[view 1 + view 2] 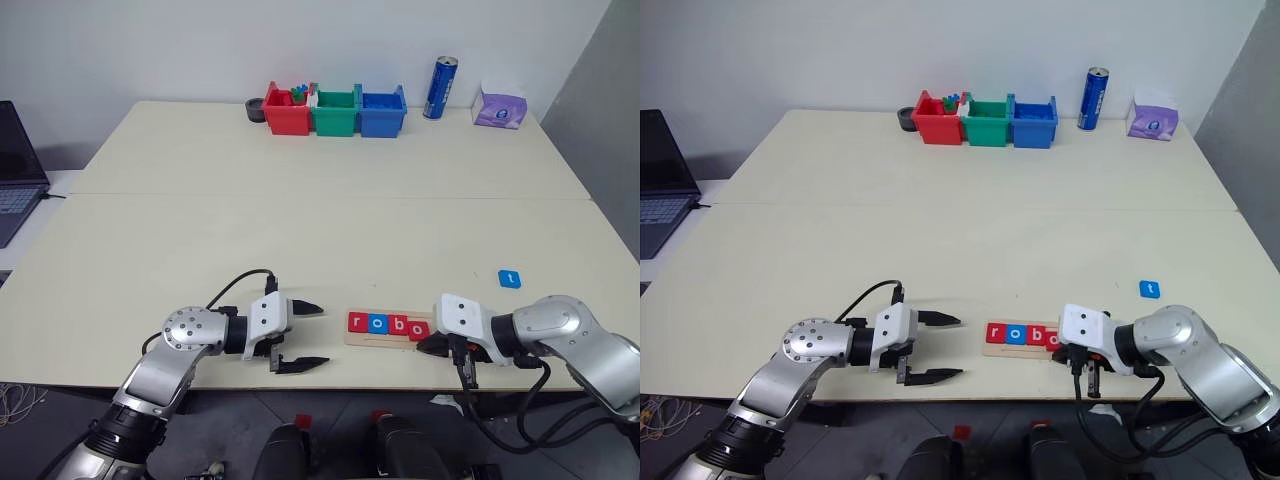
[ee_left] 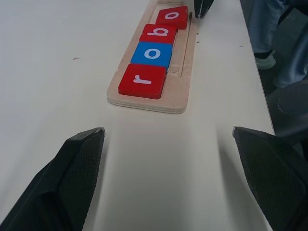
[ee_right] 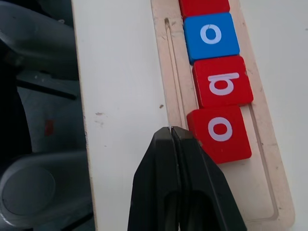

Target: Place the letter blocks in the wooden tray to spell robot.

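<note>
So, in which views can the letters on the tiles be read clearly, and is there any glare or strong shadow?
Right wrist view: letters on the tiles in the tray read sharply, though turned; the shut right gripper looks soft. Left wrist view: r, o, b, o are clear, the left gripper's fingers blurred. Left eye view: the t tile is legible but tiny; soft even light, no glare, faint shadows.

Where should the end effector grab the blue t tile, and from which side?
The blue t tile lies flat and alone on the table, beyond the wooden tray. Probably best from straight above, fingers pinching two opposite side edges: it is thin and square, with bare table all round. The right end effector is nearer but shut, so open first.
</note>
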Controlling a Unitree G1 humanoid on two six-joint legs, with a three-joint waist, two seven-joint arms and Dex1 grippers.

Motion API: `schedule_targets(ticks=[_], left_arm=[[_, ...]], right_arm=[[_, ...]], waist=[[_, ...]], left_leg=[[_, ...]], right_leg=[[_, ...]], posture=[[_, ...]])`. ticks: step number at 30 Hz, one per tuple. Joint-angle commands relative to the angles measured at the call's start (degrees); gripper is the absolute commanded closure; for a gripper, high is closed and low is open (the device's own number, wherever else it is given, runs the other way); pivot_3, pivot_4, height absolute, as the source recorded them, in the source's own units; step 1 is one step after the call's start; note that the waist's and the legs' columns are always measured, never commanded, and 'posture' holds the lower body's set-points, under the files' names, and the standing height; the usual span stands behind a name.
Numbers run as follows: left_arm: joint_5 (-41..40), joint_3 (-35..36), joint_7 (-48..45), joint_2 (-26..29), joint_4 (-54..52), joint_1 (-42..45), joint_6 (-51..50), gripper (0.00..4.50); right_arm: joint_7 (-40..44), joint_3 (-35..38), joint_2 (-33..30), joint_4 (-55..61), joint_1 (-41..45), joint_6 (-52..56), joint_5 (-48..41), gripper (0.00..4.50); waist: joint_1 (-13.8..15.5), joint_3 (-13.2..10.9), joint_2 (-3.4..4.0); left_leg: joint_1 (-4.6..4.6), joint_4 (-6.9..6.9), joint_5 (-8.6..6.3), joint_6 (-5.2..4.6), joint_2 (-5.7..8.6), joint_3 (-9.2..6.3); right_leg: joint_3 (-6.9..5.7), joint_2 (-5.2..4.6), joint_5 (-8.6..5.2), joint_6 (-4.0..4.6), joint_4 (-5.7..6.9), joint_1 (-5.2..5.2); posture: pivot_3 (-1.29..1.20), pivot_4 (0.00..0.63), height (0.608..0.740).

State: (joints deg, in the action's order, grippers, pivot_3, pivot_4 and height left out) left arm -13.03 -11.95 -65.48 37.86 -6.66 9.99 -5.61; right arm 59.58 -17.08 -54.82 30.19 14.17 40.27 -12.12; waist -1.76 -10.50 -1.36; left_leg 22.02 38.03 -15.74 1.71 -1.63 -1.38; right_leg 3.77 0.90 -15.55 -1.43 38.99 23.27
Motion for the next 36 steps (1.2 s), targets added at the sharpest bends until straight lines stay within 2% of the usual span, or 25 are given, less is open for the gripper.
schedule_targets(ticks=[1,11,19,24,27,30,36], left_arm=[[-0.3,0.4,0.4,-0.1,-1.9,0.1,0.5,0.00],[-0.3,0.4,0.4,-0.1,-1.8,0.1,0.6,0.00],[-0.3,0.3,0.3,-0.1,-2.0,0.0,0.6,0.00],[-0.3,0.2,0.4,-0.2,-2.1,-0.1,0.6,0.00],[-0.3,0.3,0.6,-0.2,-2.2,-0.2,0.5,0.00],[-0.7,0.4,1.0,-0.4,-2.6,-0.6,0.0,0.00],[-1.6,0.9,1.8,-0.7,-3.3,-0.4,-1.4,0.00]], right_arm=[[-0.4,0.2,1.3,-0.3,1.9,-0.6,0.2,4.45],[-0.7,-0.8,2.1,-2.4,3.1,-2.5,2.9,4.45],[-0.5,1.0,2.6,-1.6,3.3,-1.1,0.6,4.45],[0.9,6.8,2.0,0.6,3.5,2.5,-5.3,4.45],[-1.5,12.2,2.5,-0.2,3.3,5.1,-7.8,4.45],[-7.2,18.5,4.2,-2.6,1.6,7.7,-7.9,3.91],[-22.8,29.2,12.9,-4.3,-2.6,11.0,-5.5,1.86]], waist=[[0.0,0.0,0.00],[0.0,0.0,0.00],[0.0,0.0,0.00],[0.1,0.0,0.00],[0.1,0.0,0.00],[0.1,0.0,-0.01],[0.1,0.0,-0.03]], left_leg=[[0.00,0.00,0.00,0.00,0.00,0.00],[0.01,0.00,0.00,0.00,0.00,0.00],[0.01,0.00,0.00,0.00,0.00,-0.01],[0.01,0.00,0.00,0.00,0.00,-0.01],[0.01,0.00,0.00,0.00,0.00,-0.02],[0.02,0.00,0.00,0.00,0.00,-0.01],[0.06,-0.01,0.00,0.00,0.01,0.03]], right_leg=[[-0.01,0.00,0.00,0.00,0.00,0.00],[-0.01,0.00,0.00,0.00,-0.01,0.00],[-0.01,0.00,0.00,0.00,0.00,0.00],[0.00,0.00,0.00,0.01,0.00,0.00],[-0.01,0.00,0.00,0.01,0.00,0.00],[0.00,0.00,0.00,0.01,0.00,0.00],[0.09,-0.01,0.02,0.04,0.00,-0.01]], posture=[[0.00,0.150,0.740],[0.00,0.150,0.740],[0.00,0.150,0.740],[0.00,0.150,0.740],[0.00,0.150,0.740],[0.00,0.150,0.740],[0.00,0.150,0.740]])
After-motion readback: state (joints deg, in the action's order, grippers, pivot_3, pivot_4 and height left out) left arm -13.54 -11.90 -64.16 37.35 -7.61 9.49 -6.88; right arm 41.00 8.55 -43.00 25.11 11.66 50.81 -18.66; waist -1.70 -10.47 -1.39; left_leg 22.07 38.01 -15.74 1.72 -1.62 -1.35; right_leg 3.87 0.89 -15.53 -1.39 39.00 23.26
